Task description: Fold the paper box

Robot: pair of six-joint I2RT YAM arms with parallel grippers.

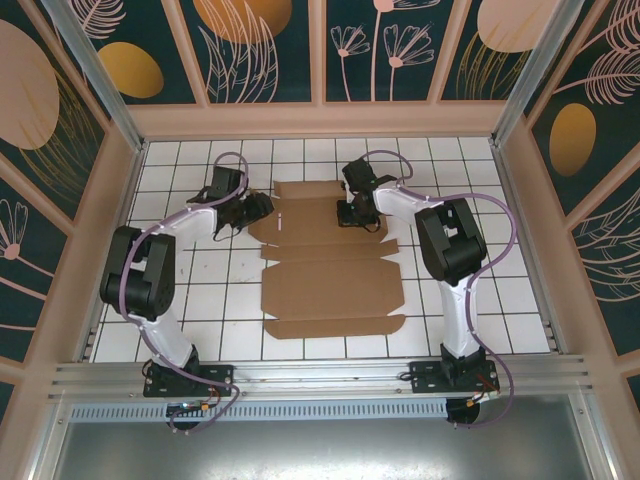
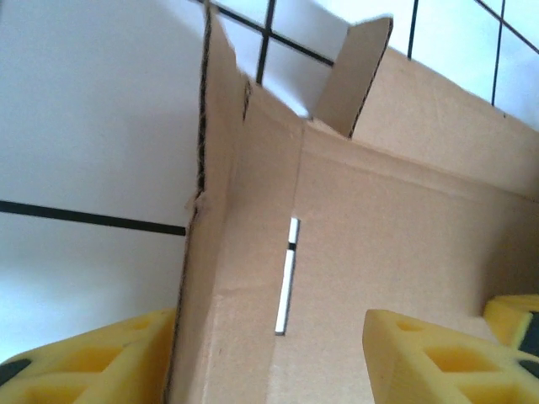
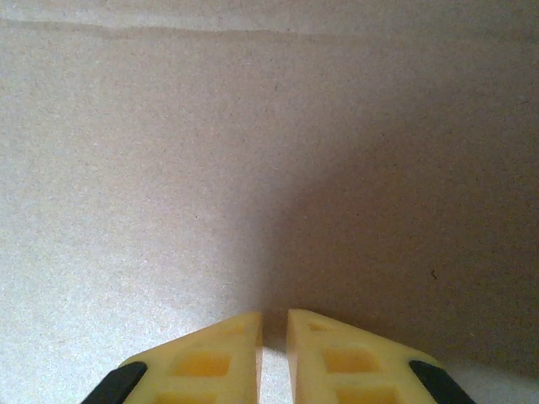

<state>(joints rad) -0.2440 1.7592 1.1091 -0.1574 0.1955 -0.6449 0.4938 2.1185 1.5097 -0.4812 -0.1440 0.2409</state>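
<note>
Clearly, paper box (image 1: 330, 285) flap upright — straddled by spread left end effector (image 2: 269, 324)

The left arm (image 1: 140, 275) stood bent at the elbow, its forearm reaching forward and inward. The left gripper (image 1: 258, 210) at its end pointed across toward the right gripper (image 1: 356, 214), its yellow fingers (image 2: 429, 353) spread wide apart. The right arm (image 1: 450, 240) was folded too, its gripper tipped downward, fingers (image 3: 210, 362) drawn almost together with only a thin slit between them.
</note>
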